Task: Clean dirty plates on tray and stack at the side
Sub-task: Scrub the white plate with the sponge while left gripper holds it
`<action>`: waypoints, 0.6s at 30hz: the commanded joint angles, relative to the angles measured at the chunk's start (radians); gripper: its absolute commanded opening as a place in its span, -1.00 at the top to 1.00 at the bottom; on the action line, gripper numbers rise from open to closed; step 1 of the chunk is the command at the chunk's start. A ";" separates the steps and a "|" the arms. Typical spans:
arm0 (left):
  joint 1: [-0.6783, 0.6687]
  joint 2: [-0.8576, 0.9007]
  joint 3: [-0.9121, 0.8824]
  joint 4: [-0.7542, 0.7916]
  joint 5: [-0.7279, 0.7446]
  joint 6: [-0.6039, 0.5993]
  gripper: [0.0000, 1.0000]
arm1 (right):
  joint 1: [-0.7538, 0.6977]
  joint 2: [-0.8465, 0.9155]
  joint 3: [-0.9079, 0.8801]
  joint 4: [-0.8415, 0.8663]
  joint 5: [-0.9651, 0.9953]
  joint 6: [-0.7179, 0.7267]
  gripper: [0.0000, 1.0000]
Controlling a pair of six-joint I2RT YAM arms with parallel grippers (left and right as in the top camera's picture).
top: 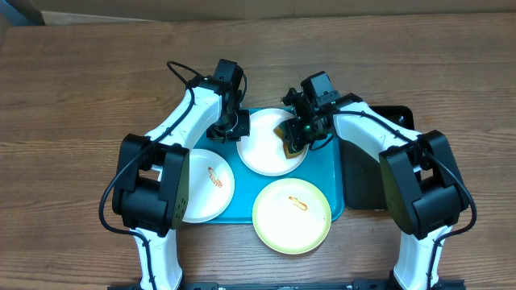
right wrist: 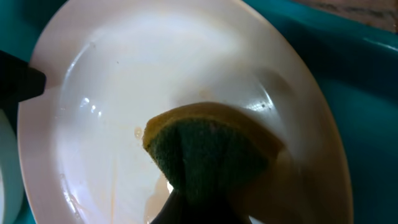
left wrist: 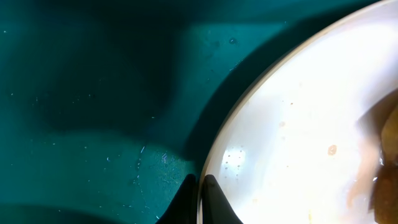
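White plate (top: 266,149) sits far-middle on the turquoise tray (top: 332,173), the left gripper (left wrist: 199,188) clenched on its rim. The right gripper (top: 295,137) grasps a yellow-green sponge (right wrist: 211,146), pressing it onto that plate.

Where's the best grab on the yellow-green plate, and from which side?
Pinch the rim of the yellow-green plate where it overhangs the near edge of the blue tray, coming from the robot's side. The plate lies flat and shallow, so only the rim offers a hold, and the overhang probably leaves room for a finger underneath.
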 commanded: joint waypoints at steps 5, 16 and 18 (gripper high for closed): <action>-0.001 0.007 -0.005 0.002 -0.001 -0.021 0.92 | 0.005 -0.004 -0.050 0.098 -0.226 0.082 0.92; -0.001 0.007 -0.005 0.001 -0.001 -0.021 0.92 | -0.049 -0.092 0.121 0.051 -0.425 0.111 0.92; -0.001 0.007 -0.005 0.000 -0.001 -0.021 0.92 | -0.083 -0.134 0.144 -0.009 -0.381 0.111 0.92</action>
